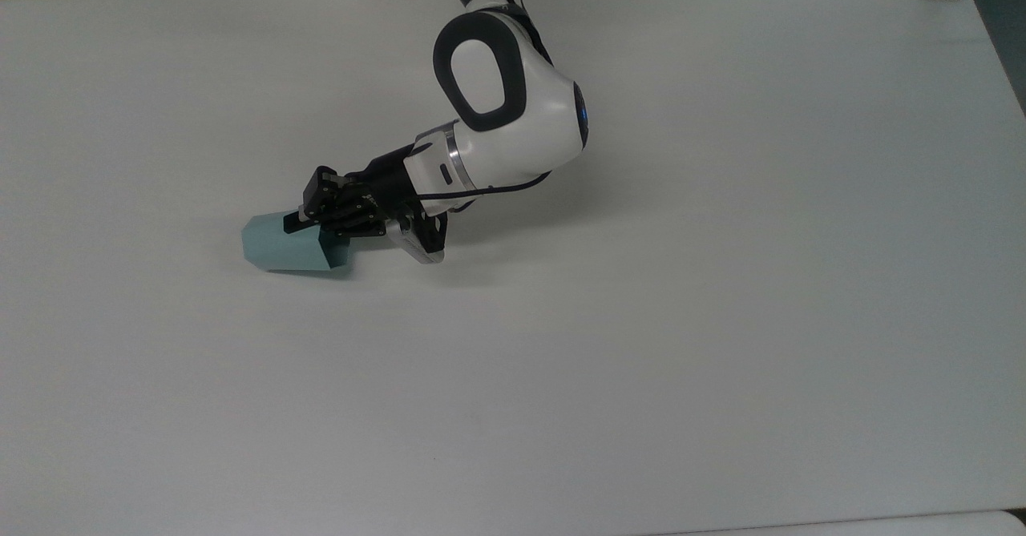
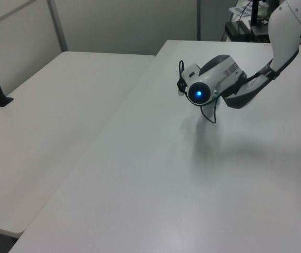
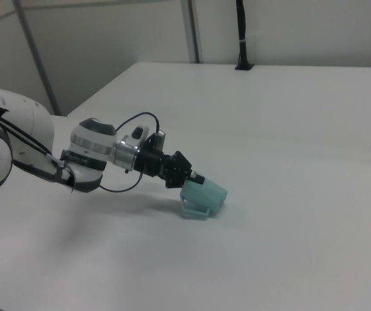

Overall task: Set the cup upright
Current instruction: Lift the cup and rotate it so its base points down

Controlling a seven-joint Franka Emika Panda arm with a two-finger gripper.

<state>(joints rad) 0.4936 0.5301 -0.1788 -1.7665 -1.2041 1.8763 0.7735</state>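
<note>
Pale teal cup lies on its side on the white desk, toward the top view's left of centre. Narrow base points to the top view's left, wide rim faces the arm. In the right view the cup is tipped, base end toward the right view's right, and its angular handle sits low on the near side, at or close to the desk surface.

Gripper comes in low and nearly horizontal from the top view's right, at the rim end of the cup. Fingers are close together and clamped on the cup's rim wall; one dark finger lies over the upper outside face, the other is hidden, apparently inside the mouth. In the right view the gripper meets the cup at its upper left edge.

Arm reaches down from the top view's upper edge, wrist bent toward the cup. A black cable loops under the wrist. In the left view the arm hides the cup; a blue light glows on the wrist joint.

A second white table sits beside the desk on the left view's left.
</note>
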